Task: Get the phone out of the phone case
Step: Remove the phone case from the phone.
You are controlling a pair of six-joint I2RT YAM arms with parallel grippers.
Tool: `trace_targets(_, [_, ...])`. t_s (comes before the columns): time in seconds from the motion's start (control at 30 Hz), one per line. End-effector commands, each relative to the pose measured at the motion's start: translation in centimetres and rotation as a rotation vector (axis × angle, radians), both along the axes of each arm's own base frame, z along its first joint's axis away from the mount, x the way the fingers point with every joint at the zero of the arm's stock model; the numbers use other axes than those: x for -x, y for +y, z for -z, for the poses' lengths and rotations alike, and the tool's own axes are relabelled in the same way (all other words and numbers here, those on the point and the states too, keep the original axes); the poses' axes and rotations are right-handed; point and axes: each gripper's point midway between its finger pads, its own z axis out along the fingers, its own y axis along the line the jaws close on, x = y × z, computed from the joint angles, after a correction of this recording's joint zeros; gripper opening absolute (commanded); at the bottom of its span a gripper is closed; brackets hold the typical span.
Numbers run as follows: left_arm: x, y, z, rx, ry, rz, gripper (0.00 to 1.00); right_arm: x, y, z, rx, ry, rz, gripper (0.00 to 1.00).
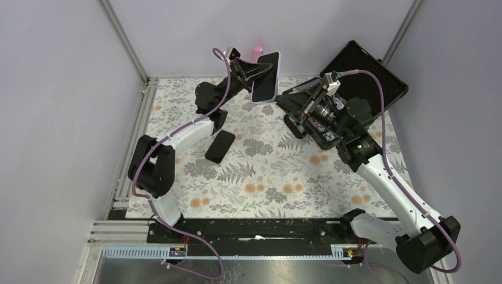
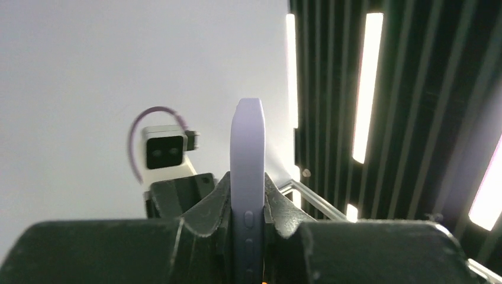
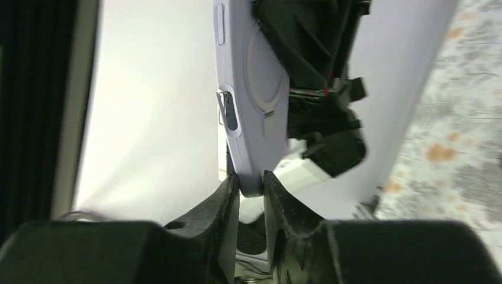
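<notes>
A lilac phone case is held upright above the back of the table, and the dark face of the phone shows inside its rim. My left gripper is shut on it; in the left wrist view the case's side edge with its buttons stands clamped in that gripper. My right gripper reaches in from the right. In the right wrist view its fingertips pinch the lower corner of the case, whose back shows a ring and whose side edge has a slot-like opening.
A flat black phone-like slab lies on the flowered mat left of centre. A black tablet-like panel leans at the back right. Grey walls and metal frame posts close in the back and sides.
</notes>
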Motion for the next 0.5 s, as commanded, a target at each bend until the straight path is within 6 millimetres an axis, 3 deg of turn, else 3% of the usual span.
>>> trace_targets(0.0, [8.3,0.2,-5.8,0.020,-0.075,0.204,0.00,-0.8,-0.4,12.8,0.445,0.198,0.028,0.00])
trace_targets(0.23, [7.3,-1.9,-0.6,-0.287,0.015,0.130,0.00,-1.8,-0.5,10.3,0.520,-0.056,0.056,0.01])
trace_targets(0.47, [7.1,-2.0,0.6,-0.333,0.022,0.093,0.00,-3.2,0.6,10.3,0.436,-0.053,0.064,0.20])
